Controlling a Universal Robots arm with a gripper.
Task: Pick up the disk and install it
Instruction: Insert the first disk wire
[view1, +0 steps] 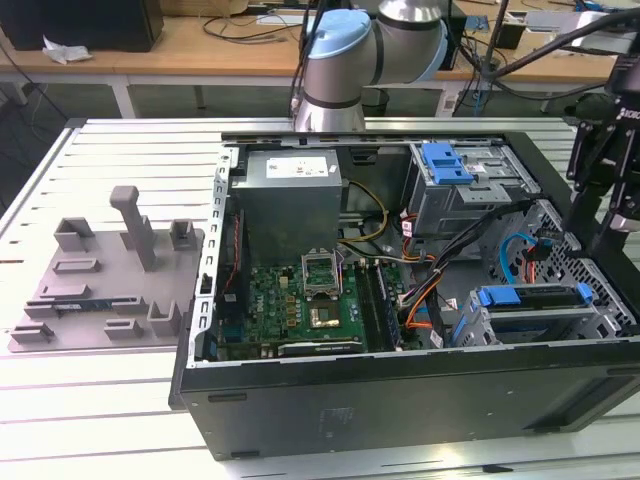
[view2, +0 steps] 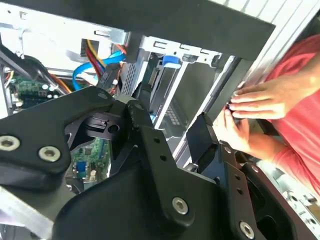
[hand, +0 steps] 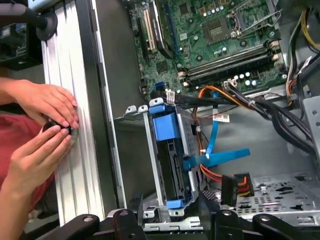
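The disk sits on edge inside a metal drive cage, with its blue bracket across the top and its dark side facing out. In the exterior view the disk lies in the cage at the case's front right corner. My gripper hangs off to the side of that cage, open, with nothing between its black fingers. The second wrist view shows the gripper spread near the same bay. In the exterior view the gripper is above the case's right wall.
A person's hands rest on the ribbed table edge beside the case. Inside are a grey power-supply box, a green motherboard, orange and blue cables and a second cage with a blue latch. A grey fixture tray lies on the exterior view's left.
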